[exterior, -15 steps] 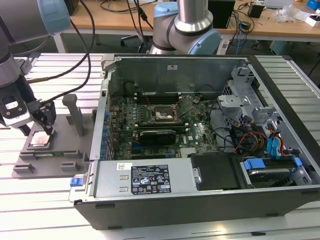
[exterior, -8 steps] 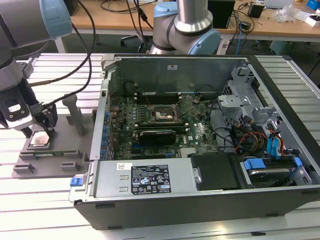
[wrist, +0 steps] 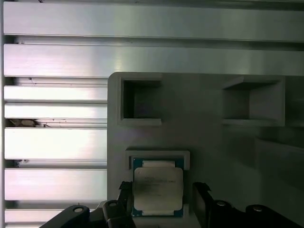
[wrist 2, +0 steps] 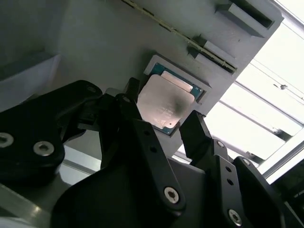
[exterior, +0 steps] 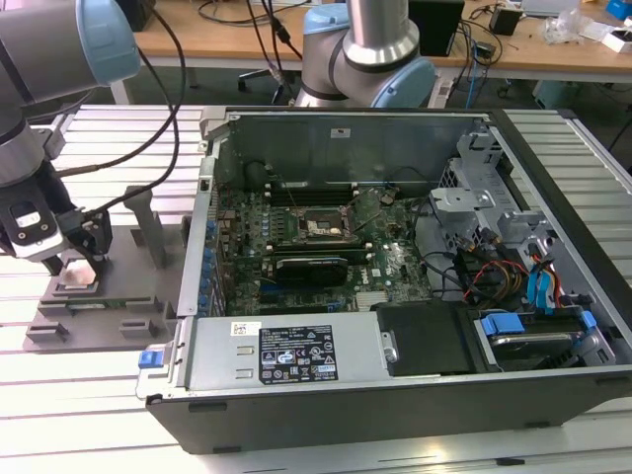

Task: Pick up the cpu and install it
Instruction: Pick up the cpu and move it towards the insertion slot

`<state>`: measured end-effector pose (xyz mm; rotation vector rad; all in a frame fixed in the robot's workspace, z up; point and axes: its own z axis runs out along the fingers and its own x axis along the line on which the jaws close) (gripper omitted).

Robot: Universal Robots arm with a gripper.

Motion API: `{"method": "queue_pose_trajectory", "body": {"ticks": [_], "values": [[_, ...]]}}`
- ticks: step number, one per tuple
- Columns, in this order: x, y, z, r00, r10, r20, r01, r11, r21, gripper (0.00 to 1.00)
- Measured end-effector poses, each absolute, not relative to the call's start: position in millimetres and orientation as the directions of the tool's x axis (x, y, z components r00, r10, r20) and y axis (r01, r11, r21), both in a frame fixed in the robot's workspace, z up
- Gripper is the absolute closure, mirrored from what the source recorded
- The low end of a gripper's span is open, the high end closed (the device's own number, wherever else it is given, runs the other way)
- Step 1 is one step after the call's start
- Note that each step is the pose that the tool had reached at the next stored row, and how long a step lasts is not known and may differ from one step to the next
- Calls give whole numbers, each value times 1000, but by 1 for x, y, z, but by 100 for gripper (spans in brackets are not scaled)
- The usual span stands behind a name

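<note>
Our hand [wrist 2: 161,107] is open, w/ one finger either side of the cpu [wrist: 157,189] and a gap showing on at least one side, so nothing's gripped yet. The cpu lies flat in a shallow pocket of the grey holder [wrist: 199,133] on the slatted desk [wrist: 57,142], at the exterior view's left, outside the computer case [exterior: 395,385]. We judge it light, stiff, smooth-topped & prob. fragile underneath: take it by opposite edges, gently, kept level.
</note>
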<state>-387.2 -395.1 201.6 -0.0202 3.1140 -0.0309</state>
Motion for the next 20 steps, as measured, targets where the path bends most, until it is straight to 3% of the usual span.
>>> {"method": "queue_pose_trajectory", "body": {"ticks": [20], "values": [[-389, -395, 187, -1000, -16, -27, -15, 1000, -18, 38]]}}
